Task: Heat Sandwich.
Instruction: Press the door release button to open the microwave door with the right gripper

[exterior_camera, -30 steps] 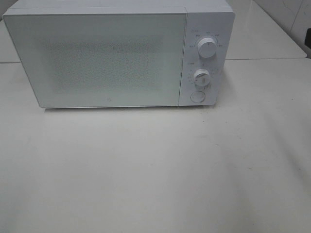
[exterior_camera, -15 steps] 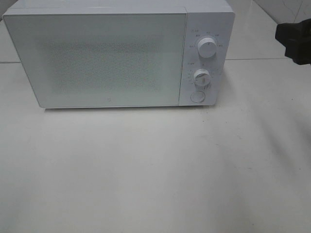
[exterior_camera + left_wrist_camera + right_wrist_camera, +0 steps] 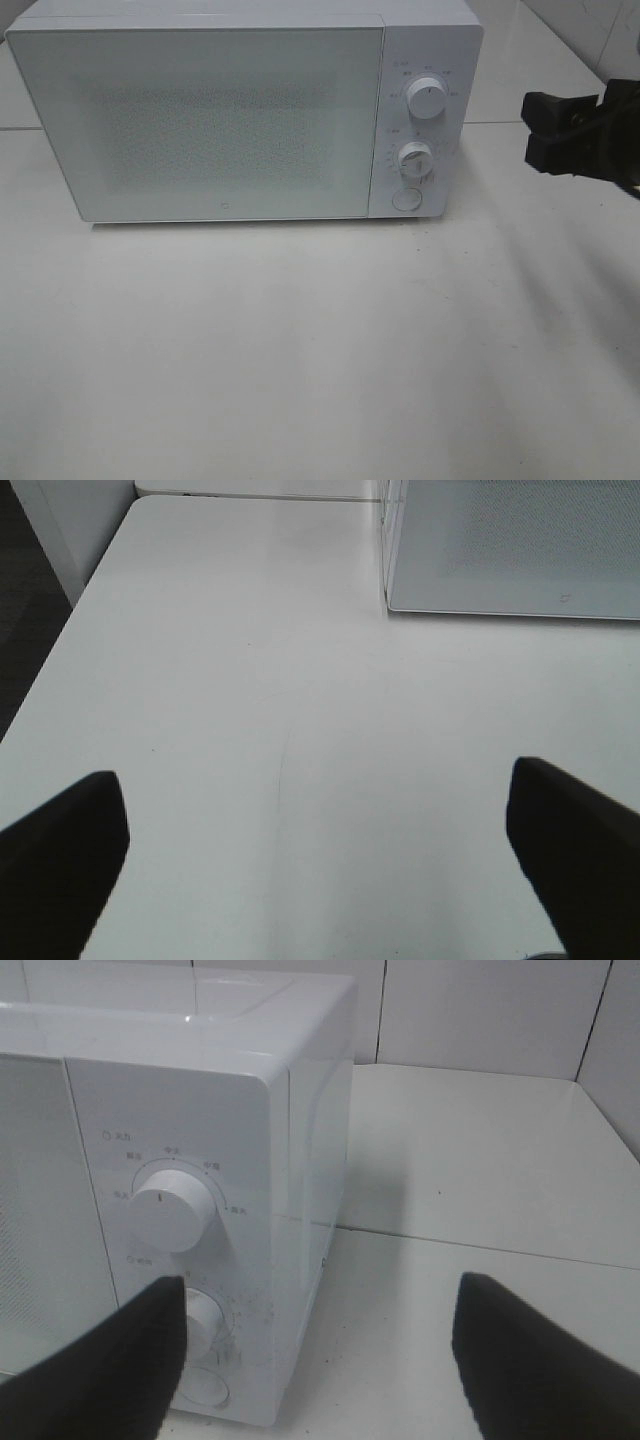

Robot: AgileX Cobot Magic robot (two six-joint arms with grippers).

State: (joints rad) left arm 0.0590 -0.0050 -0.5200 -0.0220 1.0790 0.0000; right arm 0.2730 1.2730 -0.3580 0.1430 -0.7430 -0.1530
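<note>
At three o'clock from the white microwave (image 3: 240, 110), the right gripper (image 3: 530, 130) hangs in the air with its two black fingers spread and nothing between them, pointed at the control panel. The left gripper (image 3: 320, 850) is out of the high view. Its own camera shows it wide open and empty over bare table (image 3: 300, 350), off the microwave's seven o'clock corner. The sandwich shows in none of the three views, and the frosted door (image 3: 200, 120) is shut and hides whatever may be inside, so I cannot tell where the sandwich is. The likely next contact is the round button (image 3: 406, 199) at six o'clock on the panel, probably the door release. That is where trouble could start, because the lower knob (image 3: 414, 158) sits just above it and the upper knob (image 3: 428, 100) is near twelve o'clock. A spread finger arriving a little high could catch the lower knob and turn it, setting the oven running empty. A push that lands off-centre or too hard could slide the whole box back toward twelve o'clock, since nothing braces it. If the door hinges at its nine o'clock edge — my guess — it could swing out toward the waiting left gripper. Any heating before the sandwich is found would be wasted.
</note>
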